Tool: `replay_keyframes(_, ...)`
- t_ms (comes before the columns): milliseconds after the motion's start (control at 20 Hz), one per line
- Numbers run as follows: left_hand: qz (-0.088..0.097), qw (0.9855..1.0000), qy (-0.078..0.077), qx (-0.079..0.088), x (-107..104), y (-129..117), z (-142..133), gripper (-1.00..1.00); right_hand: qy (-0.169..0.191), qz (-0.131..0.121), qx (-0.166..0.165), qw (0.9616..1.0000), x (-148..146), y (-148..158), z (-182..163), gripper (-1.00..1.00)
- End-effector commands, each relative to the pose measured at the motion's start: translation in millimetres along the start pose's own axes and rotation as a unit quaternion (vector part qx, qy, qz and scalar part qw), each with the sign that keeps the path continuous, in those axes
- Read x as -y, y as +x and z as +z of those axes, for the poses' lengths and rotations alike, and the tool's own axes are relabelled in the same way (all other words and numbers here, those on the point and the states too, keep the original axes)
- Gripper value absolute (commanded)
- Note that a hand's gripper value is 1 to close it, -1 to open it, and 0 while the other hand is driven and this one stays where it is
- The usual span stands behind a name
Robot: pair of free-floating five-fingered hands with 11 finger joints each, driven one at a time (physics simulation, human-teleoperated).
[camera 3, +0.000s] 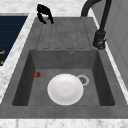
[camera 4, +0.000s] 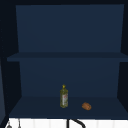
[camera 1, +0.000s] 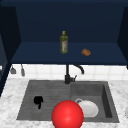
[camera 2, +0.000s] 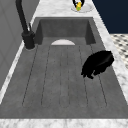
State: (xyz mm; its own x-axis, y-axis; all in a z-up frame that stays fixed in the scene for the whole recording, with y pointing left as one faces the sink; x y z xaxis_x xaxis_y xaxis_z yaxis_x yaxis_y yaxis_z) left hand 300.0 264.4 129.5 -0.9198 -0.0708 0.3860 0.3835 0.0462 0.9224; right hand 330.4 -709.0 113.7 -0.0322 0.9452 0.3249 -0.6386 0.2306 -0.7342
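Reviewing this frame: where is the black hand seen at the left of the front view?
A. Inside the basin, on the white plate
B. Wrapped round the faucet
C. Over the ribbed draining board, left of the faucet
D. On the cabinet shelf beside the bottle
C: the left hand hangs, fingers curled and holding nothing, over the ribbed draining board, left of the faucet, while the white plate lies in the basin apart from it.
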Motion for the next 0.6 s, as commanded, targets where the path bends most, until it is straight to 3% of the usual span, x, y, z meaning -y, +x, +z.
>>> replay_keyframes(0, 0.000, 1.0000, 0.000, 0.000, 0, 0, 0, 0.00, -0.011, 0.004, 0.005, 0.9999, 3, 2, 6, -1.00)
replay_keyframes(200, 0.000, 1.0000, 0.000, 0.000, 0, 0, 0, 0.00, 0.029, 0.017, 0.001, 0.9994, 24, 12, 37, -1.00)
replay_keyframes(550, 0.000, 1.0000, 0.000, 0.000, 0, 0, 0, 0.00, 0.053, 0.027, 0.001, 0.9982, 56, 33, 68, -1.00)
